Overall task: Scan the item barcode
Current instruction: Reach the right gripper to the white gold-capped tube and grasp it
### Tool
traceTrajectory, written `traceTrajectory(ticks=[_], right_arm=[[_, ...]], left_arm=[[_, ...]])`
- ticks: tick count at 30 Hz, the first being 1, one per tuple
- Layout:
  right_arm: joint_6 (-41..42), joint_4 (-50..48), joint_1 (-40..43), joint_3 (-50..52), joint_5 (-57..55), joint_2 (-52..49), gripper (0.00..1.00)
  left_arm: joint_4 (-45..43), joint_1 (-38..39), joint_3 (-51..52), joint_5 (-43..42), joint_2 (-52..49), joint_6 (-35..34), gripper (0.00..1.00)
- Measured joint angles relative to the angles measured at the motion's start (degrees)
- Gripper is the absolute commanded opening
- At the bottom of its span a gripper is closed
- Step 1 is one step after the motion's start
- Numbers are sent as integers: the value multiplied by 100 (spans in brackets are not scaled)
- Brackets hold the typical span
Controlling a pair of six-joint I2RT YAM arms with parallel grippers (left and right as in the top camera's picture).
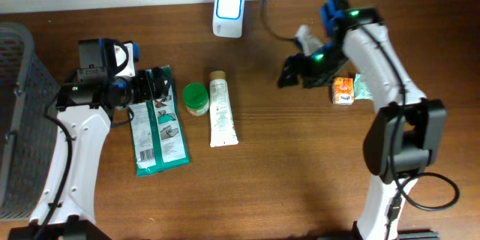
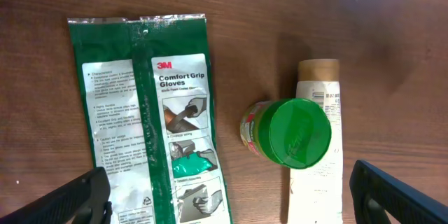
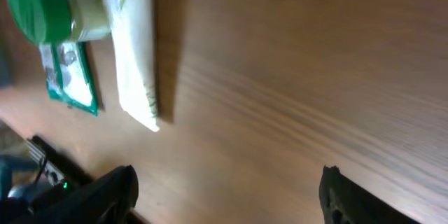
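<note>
A: Was either gripper holding anything?
B: No. The left gripper (image 2: pixel 231 192) hung spread over the gloves packet (image 2: pixel 150 112) and green-lidded jar (image 2: pixel 290 133); the right gripper (image 3: pixel 227 196) was spread too, the tube (image 3: pixel 133 49) ahead of it, the orange box (image 1: pixel 343 90) just behind.

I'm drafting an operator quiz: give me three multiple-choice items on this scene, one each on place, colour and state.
1. The green-lidded jar stands: A left of the gloves packet; B between the gloves packet and the tube; C right of the tube.
2. The tube's cap is: A blue; B red; C tan.
3. The left end effector is: A open, empty; B shut on the jar; C shut on the gloves packet.
1 B: packet one side, tube the other. 2 C: tan above the white body. 3 A: fingers wide apart, gripping nothing.
</note>
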State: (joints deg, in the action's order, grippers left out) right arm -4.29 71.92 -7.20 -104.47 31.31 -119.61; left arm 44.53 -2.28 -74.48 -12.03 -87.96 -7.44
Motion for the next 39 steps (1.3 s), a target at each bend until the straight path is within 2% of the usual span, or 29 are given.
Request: traceTrajectory(ticks=[2, 7, 8, 9, 15, 25, 30, 37, 39], right_arm=[[103, -686, -339, 446, 267, -2, 85], [699, -2223, -1064, 1384, 586, -13, 66], [876, -2520, -1200, 1563, 616, -13, 58], [1226, -2796, -1414, 1853, 658, -13, 56], [2026, -4006, -1676, 2474, 678, -9, 46], [3027, -4968, -2118, 2839, 299, -9, 43], [3344, -5302, -2129, 2868, -122, -9, 43], [3541, -5766, -2256, 2868, -63, -153, 43], [3578, -5768, -2304, 2868, -31, -157, 38]], left_arm=[[-4, 0, 0, 0, 0, 0, 99], [-2, 0, 0, 0, 0, 0, 100], [2, 0, 0, 0, 0, 0, 99], [0, 0, 0, 0, 0, 0, 99], [0, 0, 0, 0, 0, 0, 99], [-2, 0, 0, 2, 0, 0, 99], [-2, 0, 0, 0, 0, 0, 100], [-2, 0, 0, 2, 0, 0, 99], [-2, 0, 0, 0, 0, 0, 99]])
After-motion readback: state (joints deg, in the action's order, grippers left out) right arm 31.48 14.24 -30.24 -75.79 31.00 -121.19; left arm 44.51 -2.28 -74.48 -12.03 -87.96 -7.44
